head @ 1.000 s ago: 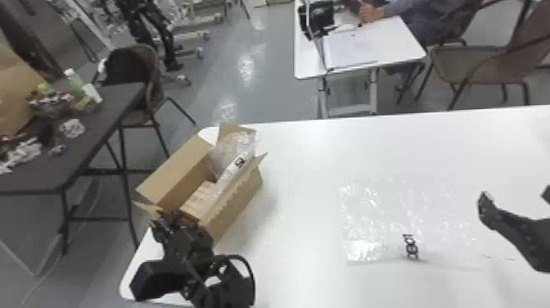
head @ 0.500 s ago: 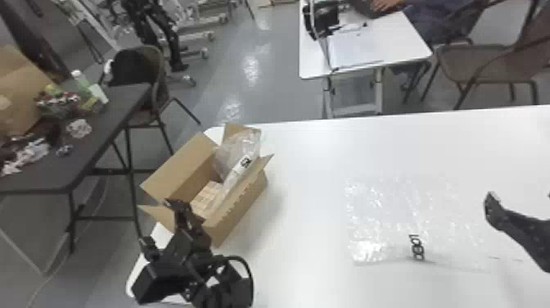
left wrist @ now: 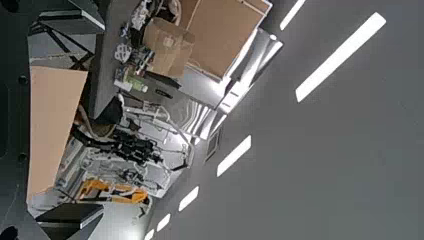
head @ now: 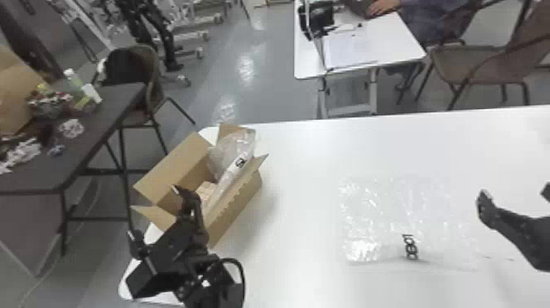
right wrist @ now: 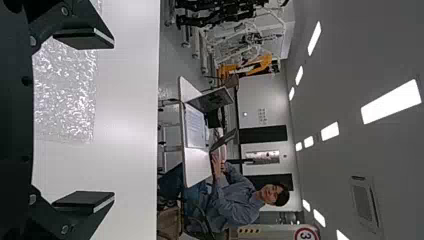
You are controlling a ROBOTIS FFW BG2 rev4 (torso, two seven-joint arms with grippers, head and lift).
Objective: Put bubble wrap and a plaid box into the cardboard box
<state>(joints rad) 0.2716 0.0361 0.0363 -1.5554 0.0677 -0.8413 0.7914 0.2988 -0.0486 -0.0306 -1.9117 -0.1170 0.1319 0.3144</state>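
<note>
Left gripper [head: 153, 211], by the near flaps of the cardboard box [head: 241, 204], shows fingers wider apart than a moment earlier; release appears complete. Plaid box [head: 206, 189] sits inside, beyond it. Bubble wrap [head: 384, 221], beside the spread right gripper [head: 514, 191], likely remains to pack.

Over to the left, a dark-topped rectangular table [head: 96, 135] holds a brown cardboard carton [left wrist: 167, 47] and a pale green bottle [left wrist: 136, 84], with a thin-legged brown chair [head: 153, 90] beside it. Farther back, a small white table [head: 395, 41] bears white paper [head: 348, 53]. Long white lights [left wrist: 340, 57] glow on the grey ceiling [left wrist: 350, 175].
</note>
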